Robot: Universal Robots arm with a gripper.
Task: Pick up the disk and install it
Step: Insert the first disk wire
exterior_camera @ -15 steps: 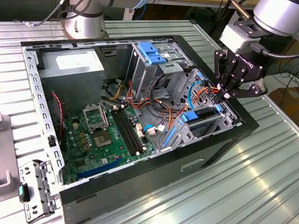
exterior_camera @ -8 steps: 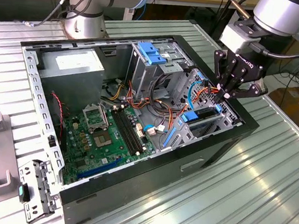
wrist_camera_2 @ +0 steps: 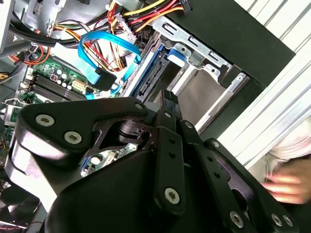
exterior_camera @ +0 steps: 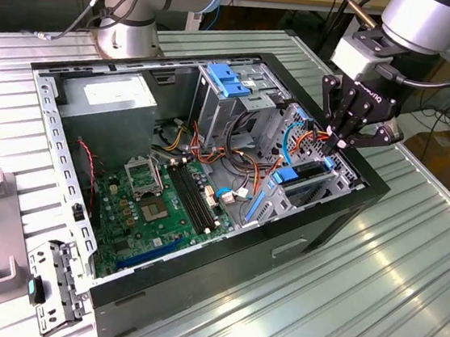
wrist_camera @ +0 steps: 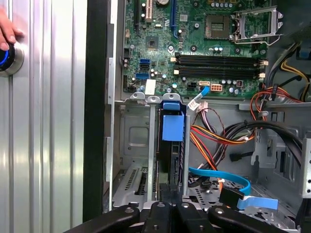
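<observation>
The disk (exterior_camera: 306,173) stands on edge in the drive bay at the case's front corner, on the exterior view's right, with blue rails along its sides. In the first wrist view the disk (wrist_camera: 171,145) sits between the bay's metal walls, a blue tab over its end. Its connector edge (wrist_camera_2: 151,77) shows in the second wrist view. My gripper (exterior_camera: 335,145) hangs right over the disk's upper end, fingers (wrist_camera: 170,194) pressed together with no gap and tips (wrist_camera_2: 167,99) at or just off the disk; I cannot tell if they touch.
The open computer case (exterior_camera: 198,263) lies on a ribbed metal table. Inside are the motherboard (exterior_camera: 164,202), a grey power-supply box (exterior_camera: 111,95), a drive cage with a blue handle (exterior_camera: 231,80) and loose cables (wrist_camera: 218,141). A hand (wrist_camera: 7,29) rests on a blue-lit button beside the case.
</observation>
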